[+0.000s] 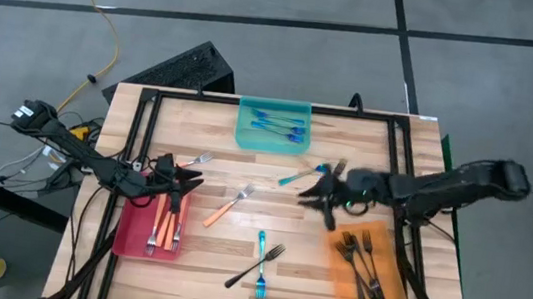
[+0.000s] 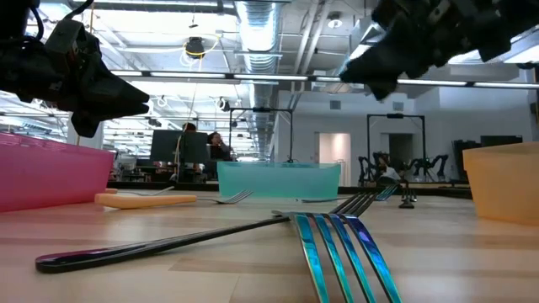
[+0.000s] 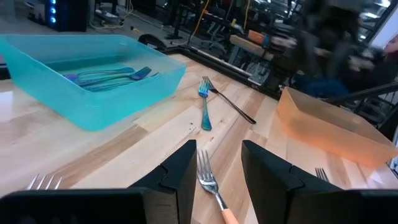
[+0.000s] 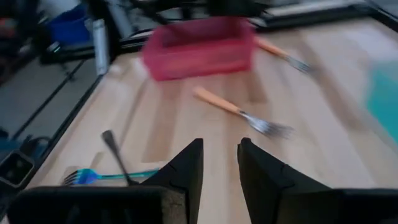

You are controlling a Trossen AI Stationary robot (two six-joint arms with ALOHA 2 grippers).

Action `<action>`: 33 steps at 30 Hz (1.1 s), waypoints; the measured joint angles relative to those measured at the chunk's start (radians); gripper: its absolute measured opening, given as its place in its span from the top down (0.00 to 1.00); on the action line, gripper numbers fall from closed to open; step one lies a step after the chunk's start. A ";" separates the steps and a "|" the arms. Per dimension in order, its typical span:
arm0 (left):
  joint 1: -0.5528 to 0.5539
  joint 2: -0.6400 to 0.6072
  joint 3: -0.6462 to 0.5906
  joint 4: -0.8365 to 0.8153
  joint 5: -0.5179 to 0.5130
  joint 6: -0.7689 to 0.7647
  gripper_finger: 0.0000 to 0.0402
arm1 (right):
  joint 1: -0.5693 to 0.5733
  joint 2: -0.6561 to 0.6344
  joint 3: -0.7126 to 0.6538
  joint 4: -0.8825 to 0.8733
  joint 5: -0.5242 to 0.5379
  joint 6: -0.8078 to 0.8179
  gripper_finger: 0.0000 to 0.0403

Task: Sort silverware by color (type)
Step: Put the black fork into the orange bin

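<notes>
**Across the bench, forks loose among three trays**

On the bench [image 1: 203, 263], a red tray [image 1: 131, 233], teal tray [image 1: 270, 135] and orange tray [image 1: 381, 288] hold sorted forks. An orange-handled fork [image 1: 228, 206] lies diagonally mid-bench; a blue fork [image 1: 260, 267] runs lengthwise, crossed by a dark fork [image 1: 253, 267]. Left tool [image 3: 217, 177] hangs over the red tray, fingers apart, empty. Right tool [image 4: 219, 171] likewise parted, empty.

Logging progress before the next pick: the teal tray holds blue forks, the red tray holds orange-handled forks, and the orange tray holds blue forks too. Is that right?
Not quite. In the high view the orange tray holds dark grey-black forks, not blue ones. The rest stands: blue forks lie in the teal tray, and orange-handled forks in the red tray.
</notes>
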 joint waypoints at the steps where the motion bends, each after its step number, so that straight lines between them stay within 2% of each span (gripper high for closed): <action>1: 0.000 0.000 0.000 0.000 0.000 -0.002 0.72 | 0.035 0.049 0.017 0.030 0.017 -0.022 0.70; 4: 0.000 0.000 0.000 -0.002 0.000 -0.010 0.72 | 0.114 0.191 0.106 0.073 0.045 -0.079 0.70; 10: 0.000 0.000 0.000 0.000 -0.009 -0.012 0.72 | 0.197 0.439 0.312 0.034 0.045 -0.219 0.70; 15: 0.000 0.000 0.000 -0.006 -0.010 -0.016 0.72 | 0.241 0.596 0.483 -0.107 0.043 -0.339 0.70; 18: 0.000 0.000 0.000 -0.016 -0.008 -0.015 0.72 | 0.262 0.678 0.586 -0.238 0.004 -0.390 0.70; 24: 0.000 0.000 0.000 -0.042 -0.008 -0.020 0.72 | 0.275 0.823 0.747 -0.444 -0.077 -0.399 0.70; 27: 0.000 0.000 0.000 -0.048 -0.007 -0.022 0.72 | 0.279 0.877 0.799 -0.505 -0.084 -0.384 0.70; 33: 0.000 0.000 0.000 -0.058 -0.007 -0.019 0.72 | 0.266 0.907 0.827 -0.516 -0.138 -0.365 0.70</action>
